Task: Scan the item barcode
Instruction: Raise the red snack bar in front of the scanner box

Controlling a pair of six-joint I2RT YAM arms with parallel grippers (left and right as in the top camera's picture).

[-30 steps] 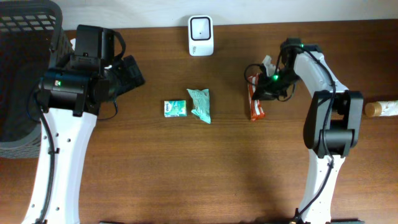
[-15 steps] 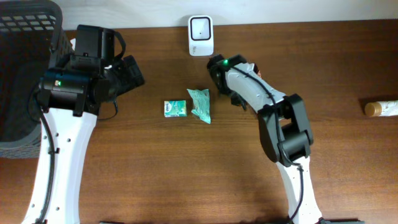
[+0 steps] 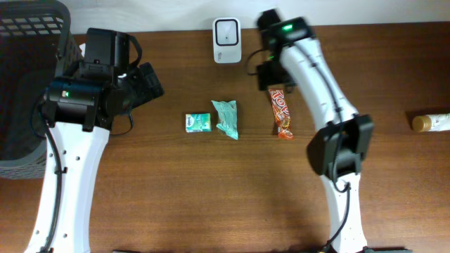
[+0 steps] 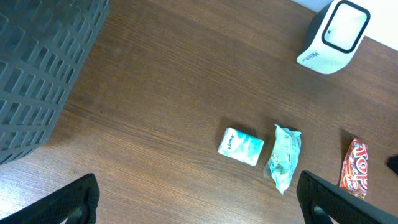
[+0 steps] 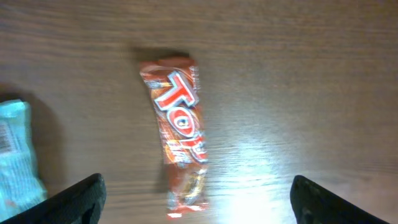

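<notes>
1. The candy bar (image 3: 283,112) lies flat on the tabletop (image 3: 211,190). It is right of the middle and nearer the far edge than the near one, with its length running from far to near. Its red wrapper with white lettering faces up.
2. The scanner (image 3: 227,40) stands at the far edge, about the middle of it. It is left of the candy bar and apart from it. It is white, and its dark window shows from above.
3. The right gripper (image 5: 196,193) hangs over the candy bar with its jaws wide open. Its fingers (image 5: 74,202) show at the two lower corners of the wrist view. The bar lies on the wood between them, and neither finger touches it.
4. The left gripper (image 4: 196,186) is also wide open and holds nothing. It hangs toward the far left corner, just beside the basket (image 3: 28,84), with bare wood under it.
5. A green pouch (image 3: 226,118) lies left of the candy bar, apart from it. A small box (image 3: 198,122) lies just beside the pouch on its left.
6. The basket is dark and stands at the far left corner.
7. A bottle (image 3: 430,123) lies on its side at the right edge, well apart from everything else.
</notes>
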